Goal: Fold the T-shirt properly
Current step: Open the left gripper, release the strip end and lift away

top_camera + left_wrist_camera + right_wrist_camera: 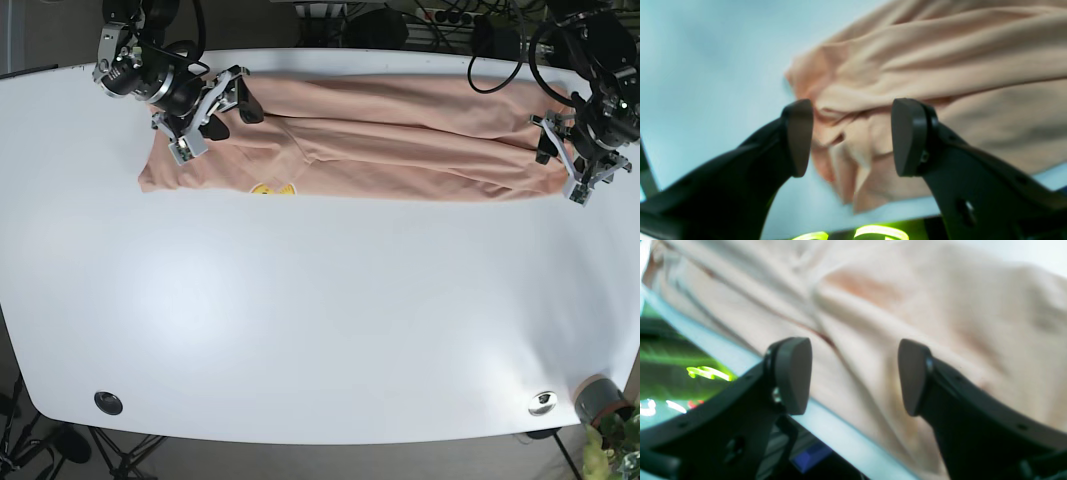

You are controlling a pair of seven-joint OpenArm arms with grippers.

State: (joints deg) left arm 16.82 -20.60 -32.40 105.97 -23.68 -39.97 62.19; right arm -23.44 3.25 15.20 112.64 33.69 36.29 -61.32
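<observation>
A peach T-shirt (380, 140) lies folded into a long band across the far side of the white table (300, 320), with a yellow print (272, 188) peeking out at its near edge. My left gripper (566, 160) hovers open at the shirt's right end; in the left wrist view its fingers (853, 133) straddle a bunched corner of T-shirt (940, 66) without closing on it. My right gripper (215, 112) is open over the shirt's left end; in the right wrist view its fingers (855, 375) stand apart above the wrinkled T-shirt (907, 306) by the table edge.
A black round fitting (108, 402) sits near the table's front left and a silver one (543, 402) near the front right. Cables and stands crowd the space behind the far edge. A plant pot (600, 402) stands on the floor at the front right.
</observation>
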